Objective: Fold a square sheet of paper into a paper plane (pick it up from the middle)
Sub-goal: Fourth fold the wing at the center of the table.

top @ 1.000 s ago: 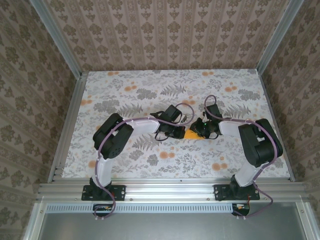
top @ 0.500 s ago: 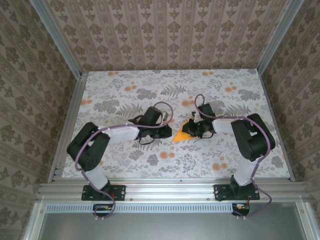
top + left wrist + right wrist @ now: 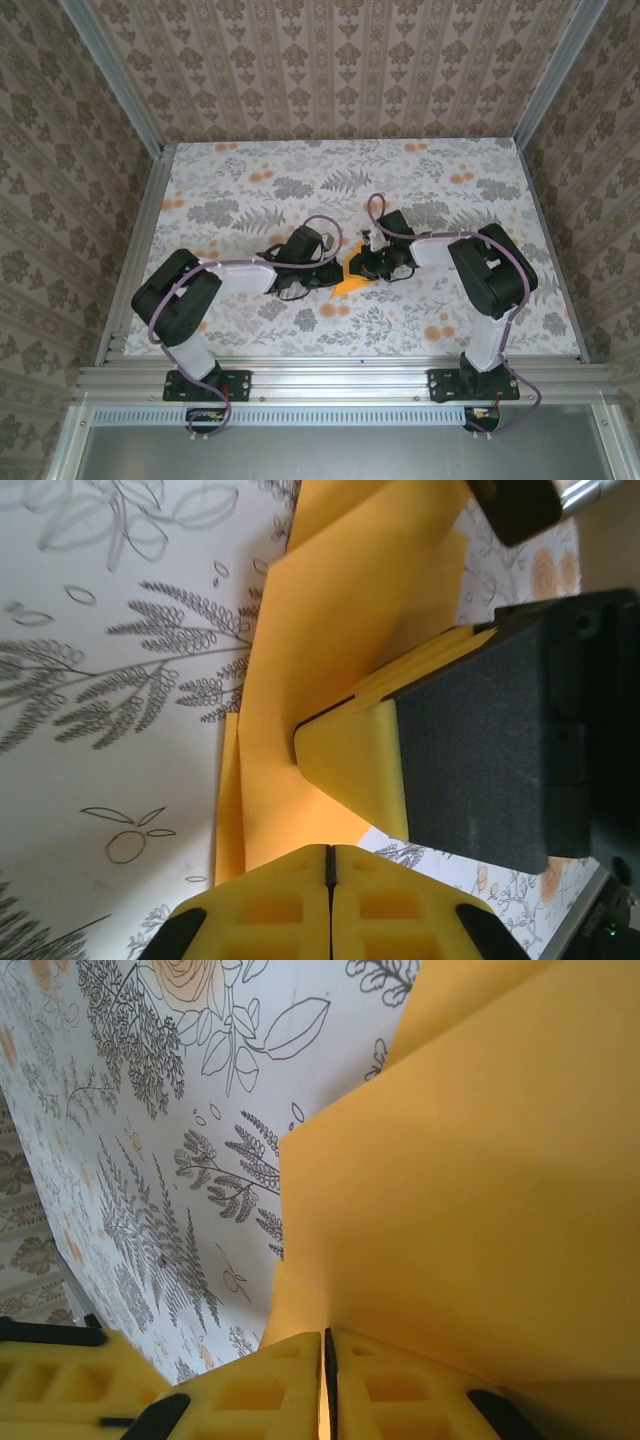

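Observation:
The square sheet of paper (image 3: 348, 284), bright orange and folded into layers, lies mid-table between my two grippers. My right gripper (image 3: 363, 266) comes at it from the right. In the right wrist view the right gripper (image 3: 325, 1348) is shut, with a raised flap of the paper (image 3: 480, 1180) running down into its jaws. My left gripper (image 3: 329, 272) sits just left of the sheet. In the left wrist view it (image 3: 328, 860) is shut with nothing between its fingers, and the paper (image 3: 330, 630) lies right ahead of its tips. The right gripper's yellow finger (image 3: 350, 765) rests on that paper.
The table (image 3: 240, 180) has a white cloth printed with grey ferns and small orange flowers. An aluminium frame rail (image 3: 340, 380) runs along the near edge, and posts stand at the back corners. Patterned walls close in the sides and back.
The right gripper has carried the paper leftward across the table. The left arm has risen a little and shifted left, its gripper still close to the sheet.

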Controlling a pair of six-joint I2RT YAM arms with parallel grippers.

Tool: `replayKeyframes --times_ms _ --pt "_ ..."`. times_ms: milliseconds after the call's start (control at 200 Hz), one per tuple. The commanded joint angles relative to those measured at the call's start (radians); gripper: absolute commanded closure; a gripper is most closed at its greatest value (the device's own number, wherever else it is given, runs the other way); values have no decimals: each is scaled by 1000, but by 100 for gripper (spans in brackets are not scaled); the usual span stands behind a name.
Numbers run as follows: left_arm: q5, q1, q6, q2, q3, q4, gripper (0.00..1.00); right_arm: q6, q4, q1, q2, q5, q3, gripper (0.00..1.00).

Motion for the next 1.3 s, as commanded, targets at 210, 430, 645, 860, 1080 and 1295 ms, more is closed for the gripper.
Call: replayKeyframes --times_ms 210,430,645,860,1080,1295 --pt "17 -9 4 86 46 -29 97 6 -47 6 47 8 -5 87" --pt "-37 -11 35 99 44 -120 100 32 -4 -5 16 -9 -14 85" --pt "-43 -17 48 110 45 -141 100 52 -10 19 -63 9 -11 85" --pt "-50 -25 53 119 52 -157 100 80 16 44 -27 31 -45 89" --pt "-45 -23 74 97 26 -187 100 48 -35 -1 15 96 -7 91" --pt "-31 -24 93 90 0 -204 100 21 -40 -95 31 136 25 91"
